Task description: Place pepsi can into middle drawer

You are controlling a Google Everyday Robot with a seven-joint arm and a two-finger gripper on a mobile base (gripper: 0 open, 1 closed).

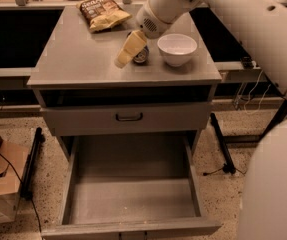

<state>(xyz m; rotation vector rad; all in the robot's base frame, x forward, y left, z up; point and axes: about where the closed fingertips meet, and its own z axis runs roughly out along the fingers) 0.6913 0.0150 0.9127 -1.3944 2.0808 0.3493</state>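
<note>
Pepsi can (143, 57) sits mid-counter, nearer the right edge, beside the bowl (177, 49); gripper (122, 59) overlaps it, grip impossible to tell; middle drawer (133, 200) open.

surface: grey cabinet top (78, 59)
back left: chip bag (103, 13), lying flat
right: white bowl (177, 49), upright
centre: pepsi can (142, 56), near bowl, partly hidden
gripper (128, 51): low over the top, overlapping the can's left side

Nothing readable tbh. The crinkly brown-and-yellow snack bag (103, 13) has white lettering I can't make out; the cream gripper (124, 55) sits in front of the small blue drink can (142, 57), hiding most of it.
</note>
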